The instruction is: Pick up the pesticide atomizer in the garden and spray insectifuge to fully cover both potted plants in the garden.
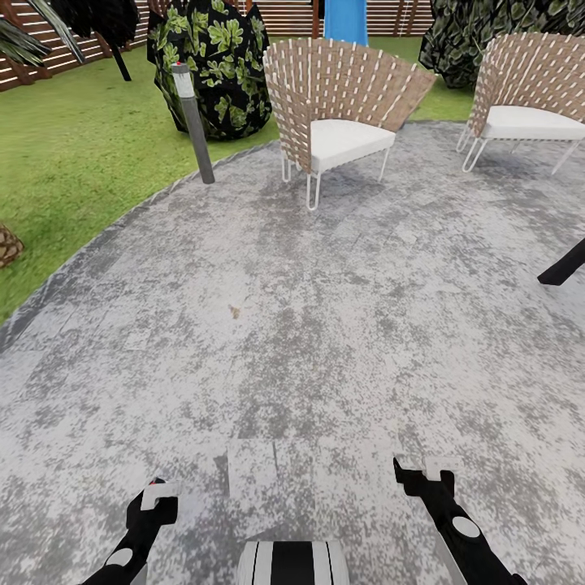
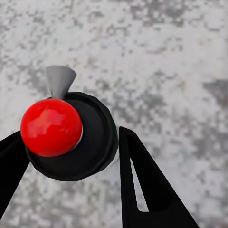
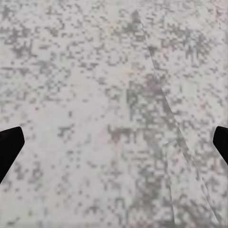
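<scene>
Nearest to me, the left gripper (image 1: 158, 492) is clenched on the pesticide atomizer (image 2: 92, 142). In the left wrist view the dark round bottle sits between the two black fingers (image 2: 142, 190), seen from above, with a red ball (image 2: 51, 127) on top and a grey nozzle (image 2: 60, 80) pointing away. The right gripper (image 1: 422, 471) hangs slack with its fingers spread wide, and there is nothing between them but paving. Both are held low over the round mottled grey patio (image 1: 325, 325).

I'd judge the pick-up done and the robot now carrying the sprayer across the garden. The next move calls for driving on to find the first potted plant, then bringing the nozzle round to face its leaves before squeezing.

Further off, a grey lamp post (image 1: 193, 122) stands at the patio's left edge by the lawn (image 1: 73, 154). Two woven chairs with white seats (image 1: 337, 106) (image 1: 528, 89) are beyond it, then a big dark bush (image 1: 211, 65), and the slatted fence (image 1: 49, 49) is at the back.

I can make out no label, brand or writing on the bottle or anything else
</scene>
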You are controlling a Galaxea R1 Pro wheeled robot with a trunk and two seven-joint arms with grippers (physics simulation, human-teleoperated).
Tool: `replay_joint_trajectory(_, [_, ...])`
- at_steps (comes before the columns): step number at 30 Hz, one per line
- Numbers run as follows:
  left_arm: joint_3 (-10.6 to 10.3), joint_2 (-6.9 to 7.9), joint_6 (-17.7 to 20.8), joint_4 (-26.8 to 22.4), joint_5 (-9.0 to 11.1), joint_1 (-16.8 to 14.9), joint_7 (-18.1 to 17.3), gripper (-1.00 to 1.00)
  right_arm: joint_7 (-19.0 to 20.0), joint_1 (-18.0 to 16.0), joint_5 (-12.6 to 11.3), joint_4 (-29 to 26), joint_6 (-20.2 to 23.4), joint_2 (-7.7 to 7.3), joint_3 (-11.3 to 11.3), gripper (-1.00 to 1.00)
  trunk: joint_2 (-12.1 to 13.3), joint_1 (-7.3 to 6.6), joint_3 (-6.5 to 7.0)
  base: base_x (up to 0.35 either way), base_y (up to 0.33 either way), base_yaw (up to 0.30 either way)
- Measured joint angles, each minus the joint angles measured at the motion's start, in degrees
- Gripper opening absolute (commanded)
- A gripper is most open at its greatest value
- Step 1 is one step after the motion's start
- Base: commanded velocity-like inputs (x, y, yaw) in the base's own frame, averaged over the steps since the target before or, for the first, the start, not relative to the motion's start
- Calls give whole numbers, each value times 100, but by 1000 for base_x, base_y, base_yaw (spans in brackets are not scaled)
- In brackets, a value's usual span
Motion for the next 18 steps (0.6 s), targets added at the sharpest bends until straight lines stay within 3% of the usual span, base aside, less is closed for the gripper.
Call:
replay_joint_trajectory(7, [5,0,0,-3,0,0,0,-100,0,0,0,0,0,0,0,100,0,0,0,0,0,0])
replay_joint_trajectory(18, [7,9,0,-2,-2,0,-1,-100,2,0,0,-6,-8,0,1,100,15,-29,243,0,0,0])
